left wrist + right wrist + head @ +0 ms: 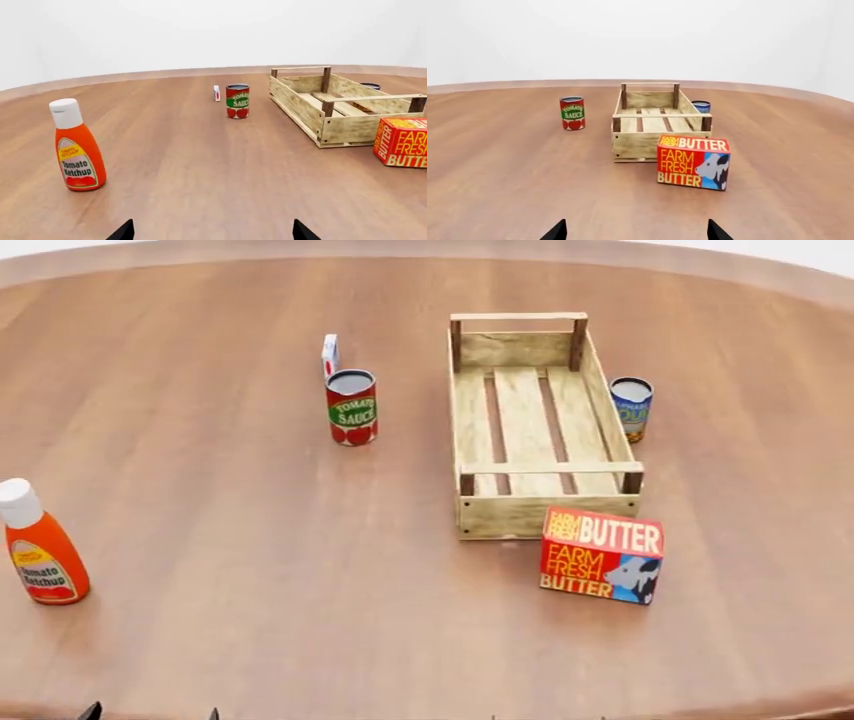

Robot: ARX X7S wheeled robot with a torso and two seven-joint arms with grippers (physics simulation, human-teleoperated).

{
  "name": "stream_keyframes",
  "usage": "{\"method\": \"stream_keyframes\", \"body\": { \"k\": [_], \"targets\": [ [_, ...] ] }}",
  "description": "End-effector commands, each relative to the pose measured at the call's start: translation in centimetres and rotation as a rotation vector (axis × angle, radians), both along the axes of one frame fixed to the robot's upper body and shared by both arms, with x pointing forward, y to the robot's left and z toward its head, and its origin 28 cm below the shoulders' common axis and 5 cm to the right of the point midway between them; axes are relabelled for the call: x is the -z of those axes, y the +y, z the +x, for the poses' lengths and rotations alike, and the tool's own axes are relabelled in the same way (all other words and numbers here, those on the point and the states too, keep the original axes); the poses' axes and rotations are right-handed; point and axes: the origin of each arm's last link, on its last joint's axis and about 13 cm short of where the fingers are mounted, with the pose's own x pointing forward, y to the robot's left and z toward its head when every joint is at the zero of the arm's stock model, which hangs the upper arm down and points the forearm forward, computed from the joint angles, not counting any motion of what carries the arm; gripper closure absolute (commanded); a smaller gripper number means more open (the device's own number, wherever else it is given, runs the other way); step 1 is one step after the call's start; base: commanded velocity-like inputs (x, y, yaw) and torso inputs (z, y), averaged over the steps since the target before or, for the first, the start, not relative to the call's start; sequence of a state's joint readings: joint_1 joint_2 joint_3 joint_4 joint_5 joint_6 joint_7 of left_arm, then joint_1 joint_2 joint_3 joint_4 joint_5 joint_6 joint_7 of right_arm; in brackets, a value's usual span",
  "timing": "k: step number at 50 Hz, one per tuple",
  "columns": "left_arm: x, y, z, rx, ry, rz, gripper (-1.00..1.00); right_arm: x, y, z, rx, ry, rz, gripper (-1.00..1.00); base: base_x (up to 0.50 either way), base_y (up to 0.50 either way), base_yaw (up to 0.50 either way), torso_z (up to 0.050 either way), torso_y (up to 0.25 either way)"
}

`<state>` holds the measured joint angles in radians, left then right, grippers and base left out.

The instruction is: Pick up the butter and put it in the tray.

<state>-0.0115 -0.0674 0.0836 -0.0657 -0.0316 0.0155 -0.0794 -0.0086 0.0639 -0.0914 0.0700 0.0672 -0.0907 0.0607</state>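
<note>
A broad round wooden desk [240, 540] was seen carrying everything. The tray [537, 425], a long light-wood crate with a slatted bottom, was placed well ahead of the right tool [637, 231], with nothing lying in it. The butter [602, 555], a red-orange carton lettered "FARM FRESH BUTTER" with a cow on its blue corner, was stood upright on the desk just outside the tray's near end, directly ahead of the right tool and slightly to its right, untouched. A tomato ketchup bottle [76, 146] was stood upright ahead of the left tool [213, 231] and to its left. A tomato sauce can [351, 407] was set farther out, left of the tray, with a small white-and-blue carton [330, 354] just behind it. A second can with a blue label [630, 408] was set against the tray's far right side; whether it touched could not be told. Only the dark fingertips [558, 231] of each tool were shown, spread wide apart with nothing held between them.
</note>
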Motion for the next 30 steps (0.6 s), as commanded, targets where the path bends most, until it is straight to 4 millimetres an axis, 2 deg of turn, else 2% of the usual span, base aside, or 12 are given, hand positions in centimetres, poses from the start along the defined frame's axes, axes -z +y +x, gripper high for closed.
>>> {"method": "stream_keyframes", "body": {
  "k": [1,17,26,30],
  "targets": [
    [0.29,-0.16,0.14,-0.001,0.0,0.007,-1.0,0.12,-0.05,-0.07,-0.012,0.008,0.017,-1.0,0.0,-0.5,0.0,0.0,0.0],
    [0.77,-0.22,0.03,0.003,0.009,0.022,-1.0,0.47,0.02,-0.18,-0.021,0.013,0.031,-1.0,0.0,-0.5,0.0,0.0,0.0],
    [0.69,-0.13,-0.04,-0.006,0.011,0.024,-1.0,0.42,0.21,-0.11,-0.023,0.035,0.022,-1.0,0.0,-0.03,0.0,0.0,0.0],
    [0.11,-0.07,-0.15,-0.022,0.014,0.029,-1.0,-0.2,0.25,-0.16,-0.007,0.032,0.014,-1.0,0.0,0.0,0.0,0.0,0.0]
  ]
}}
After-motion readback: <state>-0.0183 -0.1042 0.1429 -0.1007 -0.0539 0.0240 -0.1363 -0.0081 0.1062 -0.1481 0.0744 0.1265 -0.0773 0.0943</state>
